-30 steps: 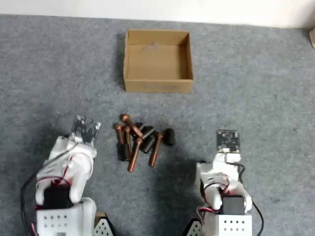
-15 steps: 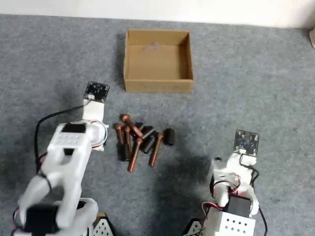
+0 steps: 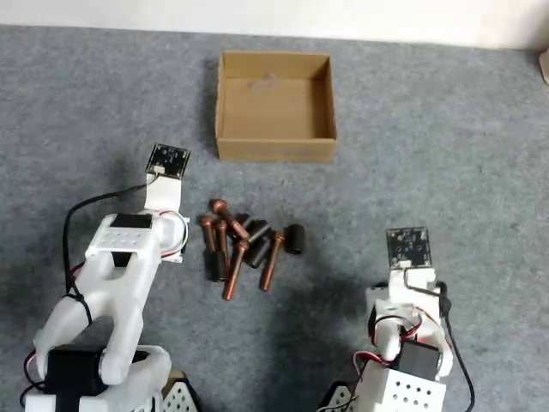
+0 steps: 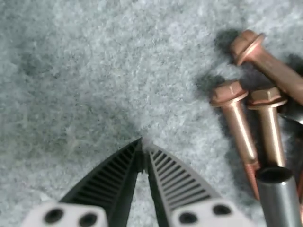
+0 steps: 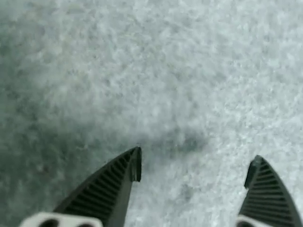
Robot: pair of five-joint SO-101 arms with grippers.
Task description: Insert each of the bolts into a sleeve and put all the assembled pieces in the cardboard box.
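- Grey carpet (image 3: 463, 154) covers the whole work surface; everything sits on it.
- Left arm (image 3: 120, 266): stretched forward from its base, wrist just beside the left edge of the parts pile in the high view.
- Right arm (image 3: 403, 330): folded closer to its base, to the right of the pile and well apart from it, over bare carpet.
- Cardboard box (image 3: 274, 151): open top, upright, at the far side of the carpet, beyond the pile and not touching it.
- Left gripper (image 4: 143, 147): clenched, the two ribbed black fingers meet at the tips with nothing between them. Tips point down at the carpet, near the bolt heads but not touching them.
- Right gripper (image 5: 195, 168): released, wide gap between the fingers, nothing in it. Carpet below.
- Bolts (image 3: 236, 245): copper, hex flange heads, five as far as I can count, in a loose heap between the two arms, closer to the left one. All on the carpet, outside the box. Most lie with heads toward the box. Left wrist view shows three heads; two of those bolts (image 4: 239, 125) lie side by side, the third is angled away.
- Sleeves (image 3: 294, 238): short dark tubes mixed into the same heap, some under bolts, exact count unclear. One lies apart at the heap's right edge. Left wrist view shows one open tube end (image 4: 278, 196) just beside the paired bolt shanks.
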